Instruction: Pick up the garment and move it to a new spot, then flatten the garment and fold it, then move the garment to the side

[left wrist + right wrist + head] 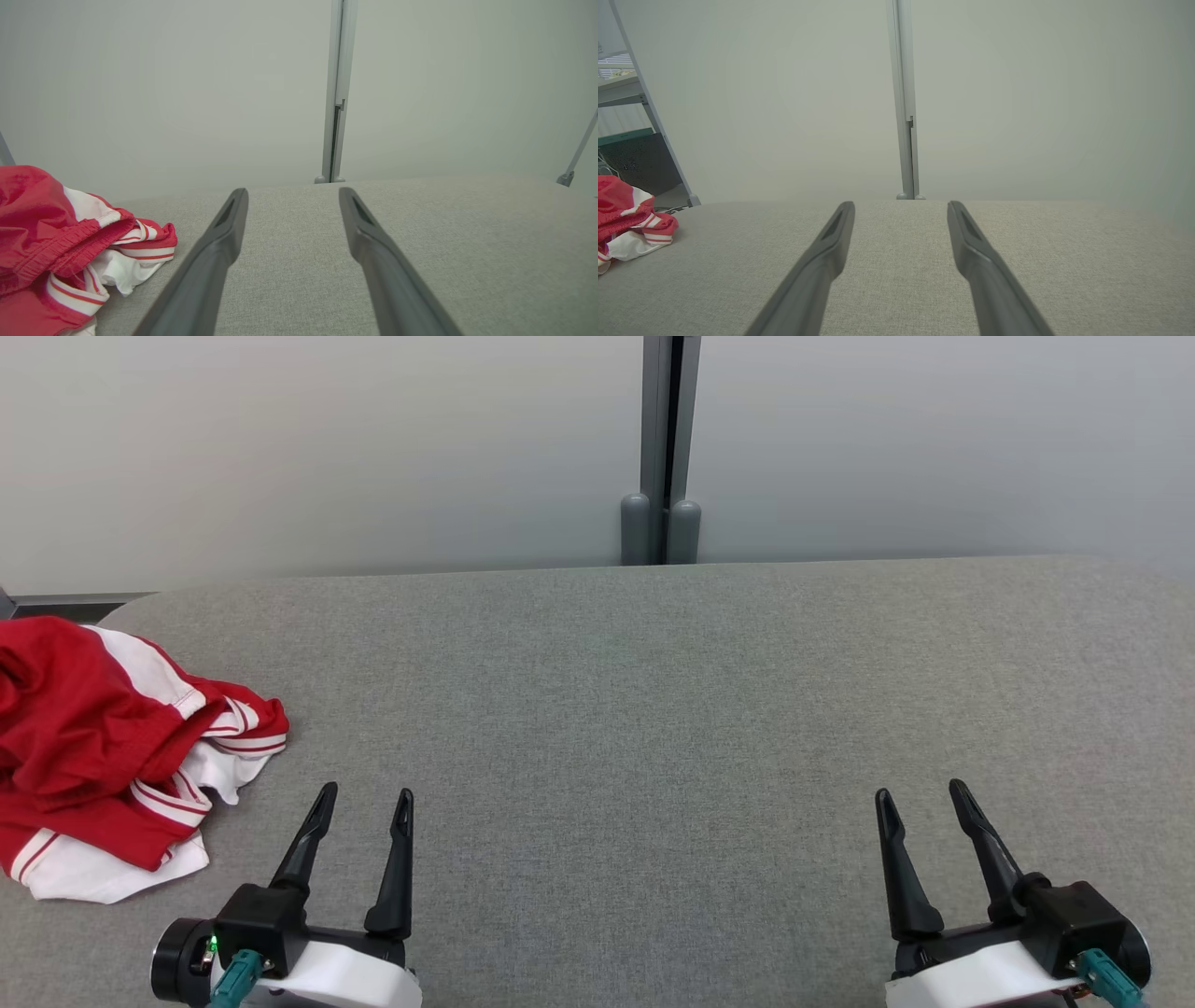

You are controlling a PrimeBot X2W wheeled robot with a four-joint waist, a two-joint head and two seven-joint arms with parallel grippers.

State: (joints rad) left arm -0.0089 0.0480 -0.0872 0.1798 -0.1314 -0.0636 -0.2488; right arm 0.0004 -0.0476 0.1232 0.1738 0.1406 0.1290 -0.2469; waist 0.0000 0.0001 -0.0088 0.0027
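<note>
Garment (103, 747) crumpled beside left gripper (365, 794)

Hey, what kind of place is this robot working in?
Probably a lab or test workspace rather than a home: a grey fabric-covered table is fenced by plain pale partition panels joined at a metal post, with shelving beyond. A crumpled red and white garment lies on the table.

The head view looks forward and down from above onto the grey fabric-covered table (653, 709). Each wrist view sits low over that surface, facing the grey upright post (337, 70) at its far edge. All three share the crumpled red-and-white garment (84, 737) at left.
</note>
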